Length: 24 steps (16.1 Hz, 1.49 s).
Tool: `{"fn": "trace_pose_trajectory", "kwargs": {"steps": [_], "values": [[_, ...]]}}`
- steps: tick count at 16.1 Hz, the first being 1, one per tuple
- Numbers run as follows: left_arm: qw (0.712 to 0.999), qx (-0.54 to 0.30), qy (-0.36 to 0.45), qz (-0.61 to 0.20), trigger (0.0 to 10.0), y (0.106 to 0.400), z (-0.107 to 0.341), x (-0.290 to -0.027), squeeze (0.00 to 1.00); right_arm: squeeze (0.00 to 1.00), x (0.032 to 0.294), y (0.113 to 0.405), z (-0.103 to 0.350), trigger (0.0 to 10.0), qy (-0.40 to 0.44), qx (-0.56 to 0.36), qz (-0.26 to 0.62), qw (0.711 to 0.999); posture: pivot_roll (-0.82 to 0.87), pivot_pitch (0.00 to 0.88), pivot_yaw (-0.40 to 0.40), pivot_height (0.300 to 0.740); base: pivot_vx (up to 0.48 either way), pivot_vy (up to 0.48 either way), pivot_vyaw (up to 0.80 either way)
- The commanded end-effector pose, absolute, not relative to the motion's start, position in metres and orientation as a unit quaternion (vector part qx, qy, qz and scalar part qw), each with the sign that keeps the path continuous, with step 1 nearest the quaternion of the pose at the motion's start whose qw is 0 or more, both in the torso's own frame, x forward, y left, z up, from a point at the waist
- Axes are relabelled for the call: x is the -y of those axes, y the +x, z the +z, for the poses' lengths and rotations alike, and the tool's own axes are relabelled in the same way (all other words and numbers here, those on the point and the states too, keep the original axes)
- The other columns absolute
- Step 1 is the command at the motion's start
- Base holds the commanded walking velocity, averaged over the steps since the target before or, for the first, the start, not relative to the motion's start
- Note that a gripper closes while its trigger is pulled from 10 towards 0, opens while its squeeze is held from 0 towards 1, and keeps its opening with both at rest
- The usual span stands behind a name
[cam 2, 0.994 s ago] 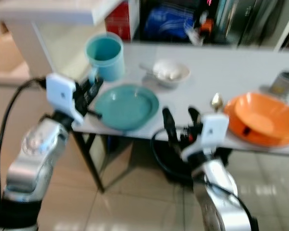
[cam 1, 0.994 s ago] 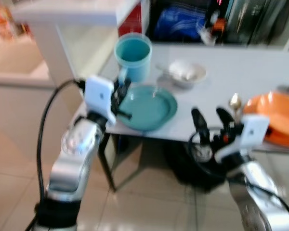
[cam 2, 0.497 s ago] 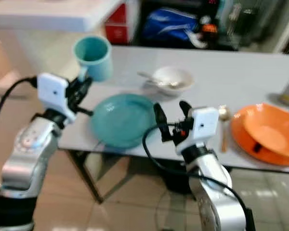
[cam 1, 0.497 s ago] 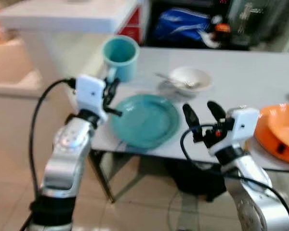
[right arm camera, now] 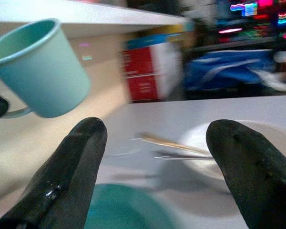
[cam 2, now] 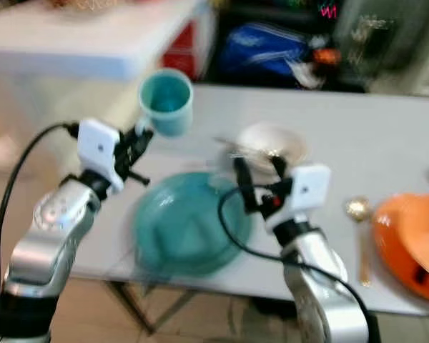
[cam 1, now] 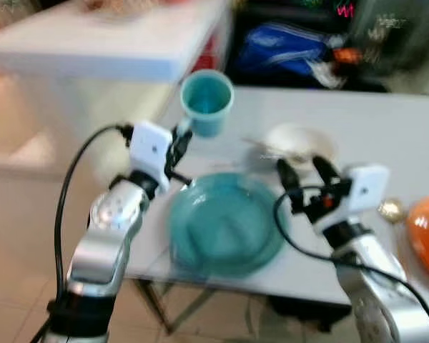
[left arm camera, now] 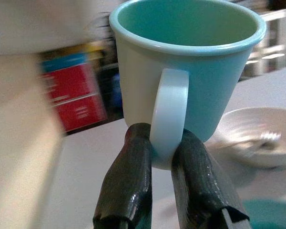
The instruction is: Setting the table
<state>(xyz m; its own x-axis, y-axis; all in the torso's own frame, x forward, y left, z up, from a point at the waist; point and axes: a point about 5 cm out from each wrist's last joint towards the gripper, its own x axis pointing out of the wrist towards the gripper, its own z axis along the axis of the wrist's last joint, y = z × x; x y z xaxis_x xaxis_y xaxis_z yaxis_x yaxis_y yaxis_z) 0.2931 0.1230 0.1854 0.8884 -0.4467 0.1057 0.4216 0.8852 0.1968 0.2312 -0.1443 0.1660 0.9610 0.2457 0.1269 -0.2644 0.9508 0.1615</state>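
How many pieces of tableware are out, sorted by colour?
Teal: 2, the mug pinched by its handle in the left hand, and the plate.
White: 1, the bowl.
Orange: 2, the bowl and the plate under it.
Gold: 2, the spoon on the table and a utensil in the white bowl.
Silver: 1, the other utensil in the white bowl.
Total: at least 8.

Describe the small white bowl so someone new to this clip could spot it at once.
On the grey table, look past the round teal plate near the front edge. The shallow white bowl sits just behind it, with two metal utensils resting in it; it is the one white dish there.
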Motion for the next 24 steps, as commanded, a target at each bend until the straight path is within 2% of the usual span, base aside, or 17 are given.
{"fn": "trace_pose_trajectory", "kwargs": {"steps": [1,3,8,11,16,20,24], "values": [[0.961,0.067,0.083,-0.253,10.0,0.292,0.183,-0.113,0.0,0.0,0.148,0.231,0.171,10.0,0.088,0.063,0.123,0.987,0.0,0.0,0.053,0.74,0.48,0.0,0.0],[0.96,0.063,0.084,-0.259,10.0,0.291,0.182,-0.112,0.0,0.0,0.148,0.229,0.171,10.0,0.087,0.064,0.123,0.986,0.0,0.0,0.053,0.74,0.202,0.0,0.0],[0.973,0.071,0.081,-0.206,10.0,0.298,0.186,-0.123,0.0,0.0,0.149,0.225,0.176,10.0,0.088,0.069,0.134,0.985,-0.01,0.001,0.046,0.74,0.0,0.0,0.0],[0.97,0.067,0.082,-0.221,10.0,0.295,0.185,-0.121,0.0,0.0,0.148,0.221,0.177,10.0,0.087,0.065,0.153,0.982,-0.02,0.002,0.041,0.74,0.0,0.0,0.0],[0.973,-0.028,0.098,-0.209,10.0,0.308,0.165,-0.121,0.0,0.0,0.147,0.214,0.176,10.0,0.063,0.031,0.218,0.974,-0.04,0.0,0.03,0.74,0.0,0.0,0.0],[0.97,-0.06,0.117,-0.206,10.0,0.32,0.159,-0.122,0.0,0.0,0.144,0.201,0.173,10.0,0.038,-0.008,0.31,0.95,-0.07,0.0,0.028,0.74,0.0,0.0,0.0],[0.973,-0.083,0.121,-0.176,10.0,0.332,0.154,-0.129,0.0,0.0,0.143,0.196,0.173,10.0,0.036,-0.02,0.331,0.943,-0.08,0.0,0.03,0.74,0.0,0.0,0.0]]}}
